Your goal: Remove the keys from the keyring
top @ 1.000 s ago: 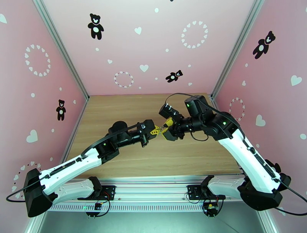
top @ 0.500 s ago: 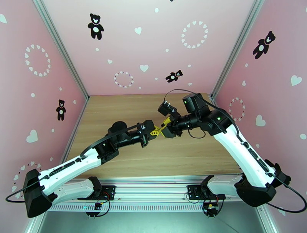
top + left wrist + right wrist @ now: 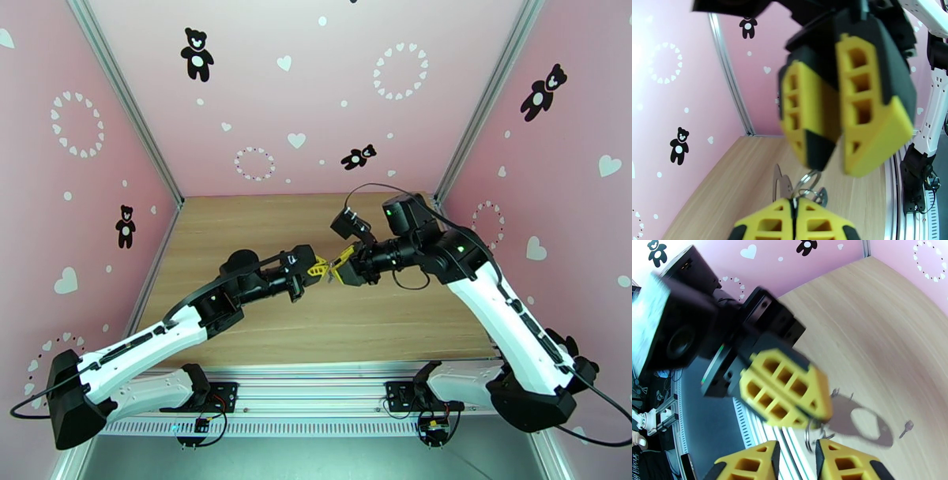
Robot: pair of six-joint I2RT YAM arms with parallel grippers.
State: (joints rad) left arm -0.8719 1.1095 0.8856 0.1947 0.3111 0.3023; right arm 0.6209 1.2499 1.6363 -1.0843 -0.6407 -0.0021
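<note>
From above, two arms met over a wooden table [image 3: 261, 229], the left gripper [image 3: 318, 270] nearly tip to tip with the right gripper [image 3: 341, 264]. Left wrist: its yellow latticed fingers [image 3: 770, 225] pinched shut on the keyring [image 3: 807, 185]'s thin wire rings. Right wrist: the right fingers [image 3: 845, 463] stood narrowly apart around those rings, and one tiny dark key [image 3: 905, 428] showed beside the blurred oval loop.

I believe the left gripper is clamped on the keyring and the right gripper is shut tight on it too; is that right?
Not quite. The left gripper is clamped on the keyring, but the right gripper is not shut: the right wrist view shows its jaws standing apart.
</note>
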